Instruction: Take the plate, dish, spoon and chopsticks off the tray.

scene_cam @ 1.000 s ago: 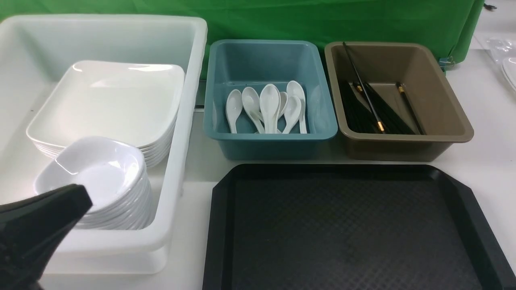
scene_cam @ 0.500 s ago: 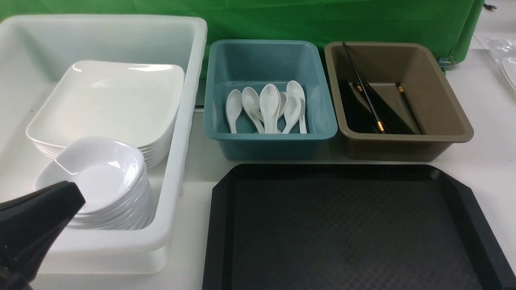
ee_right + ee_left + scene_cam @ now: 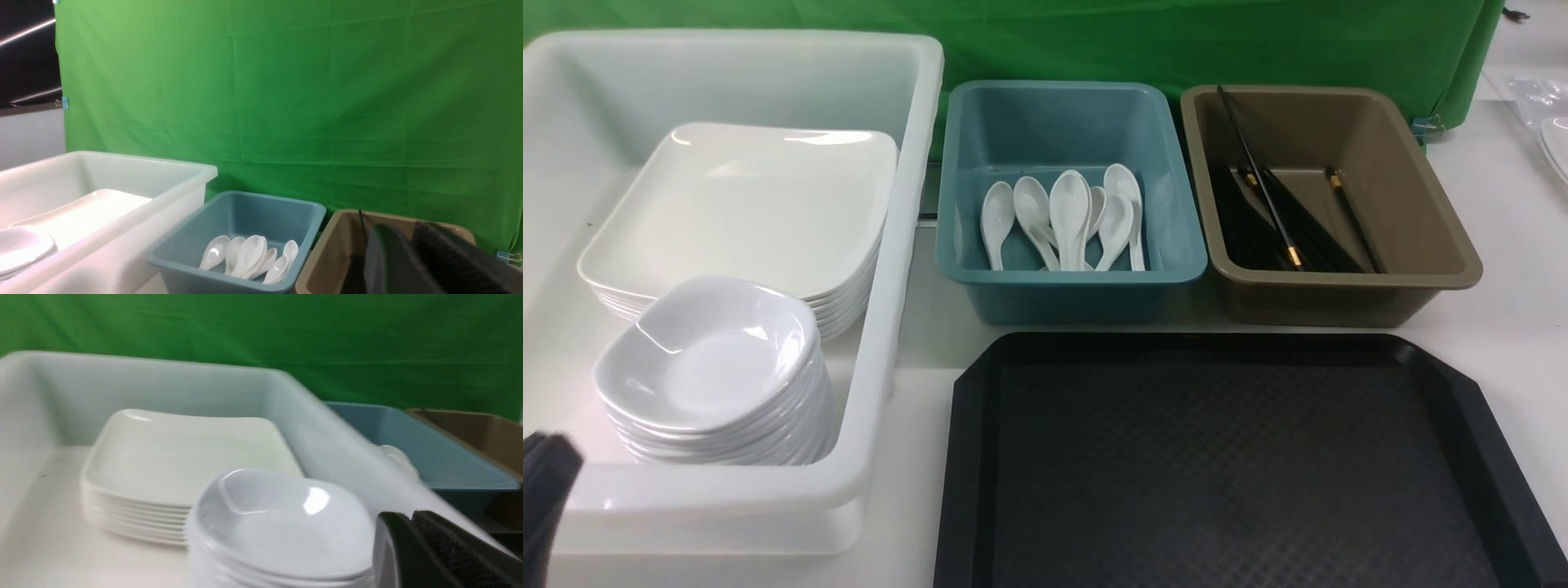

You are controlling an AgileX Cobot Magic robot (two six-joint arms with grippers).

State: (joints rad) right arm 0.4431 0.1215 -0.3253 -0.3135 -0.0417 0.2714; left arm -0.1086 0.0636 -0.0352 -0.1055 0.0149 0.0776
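Hangs low at the near outer corner of the white tub (image 3: pixel 882 245) with the left gripper (image 3: pixel 541 482), fingers pressed together on nothing. Just beyond that claw, inside the tub: stacked dishes (image 3: pixel 707 359); farther beyond, the plate (image 3: pixel 743 204) topping its own stack. Off to the claw's right, on the table: the black tray (image 3: pixel 1225 457). Seen only from its own wrist camera, the right gripper (image 3: pixel 408 237); cannot tell whether apart or together. Just ahead of it, the brown bin (image 3: pixel 1421 212) holding the chopsticks (image 3: pixel 1286 229); to its left, the blue bin (image 3: pixel 1070 282) holding spoons (image 3: pixel 1068 214).
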